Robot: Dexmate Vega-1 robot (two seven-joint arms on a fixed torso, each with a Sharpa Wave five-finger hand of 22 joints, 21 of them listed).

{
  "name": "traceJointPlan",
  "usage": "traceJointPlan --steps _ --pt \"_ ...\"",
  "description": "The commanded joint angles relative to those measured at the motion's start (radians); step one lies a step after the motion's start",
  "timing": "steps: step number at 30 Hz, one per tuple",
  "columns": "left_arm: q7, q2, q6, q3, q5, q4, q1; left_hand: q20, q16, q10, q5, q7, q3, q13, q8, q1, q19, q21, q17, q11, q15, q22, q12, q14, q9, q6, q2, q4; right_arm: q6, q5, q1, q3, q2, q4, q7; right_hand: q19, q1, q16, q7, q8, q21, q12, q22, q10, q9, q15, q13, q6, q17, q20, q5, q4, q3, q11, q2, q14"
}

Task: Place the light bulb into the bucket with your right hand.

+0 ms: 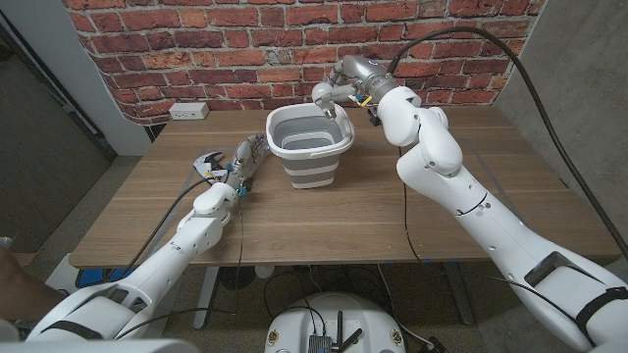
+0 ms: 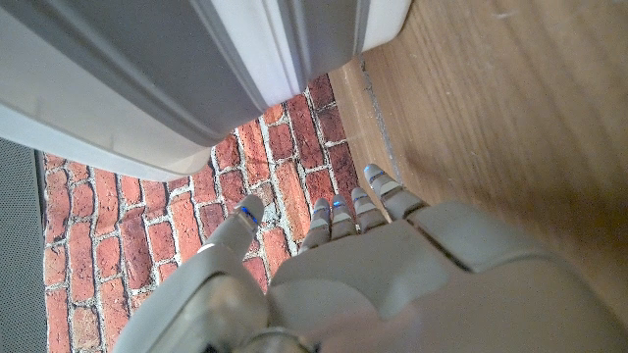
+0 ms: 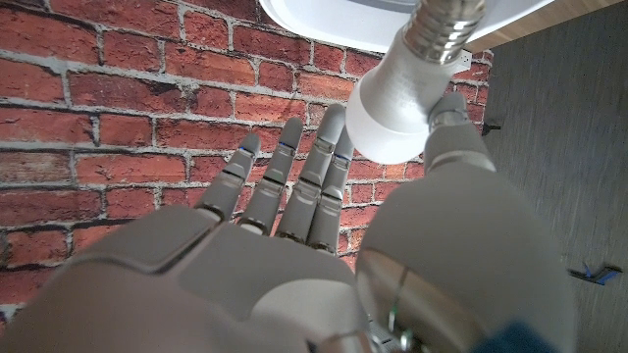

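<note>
A grey and white collapsible bucket (image 1: 310, 149) stands near the table's back middle. The white light bulb (image 1: 322, 94) hangs over the bucket's back rim with its metal base (image 1: 329, 114) pointing down into the opening. My right hand (image 1: 349, 78) holds it from behind. In the right wrist view the bulb (image 3: 395, 116) sits against the thumb (image 3: 457, 139), the other fingers (image 3: 294, 181) reach out straight, and the bucket rim (image 3: 334, 22) lies beyond. My left hand (image 1: 241, 161) waits above the table left of the bucket, holding nothing, fingers (image 2: 355, 208) extended near the bucket wall (image 2: 186, 78).
A brick wall runs behind the wooden table (image 1: 392, 221), with a white power outlet (image 1: 188, 111) at the back left. A black cable (image 1: 405, 211) hangs from my right arm across the table's right half. Bare wood lies in front of the bucket.
</note>
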Motion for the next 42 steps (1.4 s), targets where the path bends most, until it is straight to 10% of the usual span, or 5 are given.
traceJointPlan --steps 1,42 --pt "0.004 -0.007 -0.002 0.006 0.004 -0.003 0.0 -0.019 0.006 0.004 0.002 -0.004 0.0 0.004 0.004 0.009 -0.006 0.002 0.002 -0.001 0.001 0.006 0.001 -0.002 0.002 0.01 0.081 -0.005 0.01 0.113 0.125 -0.114 -0.019 0.112 -0.032 -0.004 0.044 0.0 0.004 0.049 0.001 -0.004 0.0 0.06 0.003 -0.092 0.0 0.019 0.004 0.007 0.006 0.004 -0.001 -0.059 0.057 -0.001" --pt "0.038 0.007 -0.021 -0.01 0.006 -0.05 0.046 -0.019 0.007 0.005 0.002 -0.006 -0.003 0.004 0.004 0.011 -0.008 0.001 0.003 -0.003 0.002 0.006 0.001 -0.001 0.002 0.01 0.081 -0.006 0.06 0.163 0.261 -0.327 -0.01 0.336 -0.042 -0.01 0.055 -0.011 -0.007 0.034 0.002 -0.032 0.0 0.021 -0.009 -0.084 -0.011 -0.014 0.007 0.008 0.007 -0.003 -0.005 -0.057 0.063 -0.032"
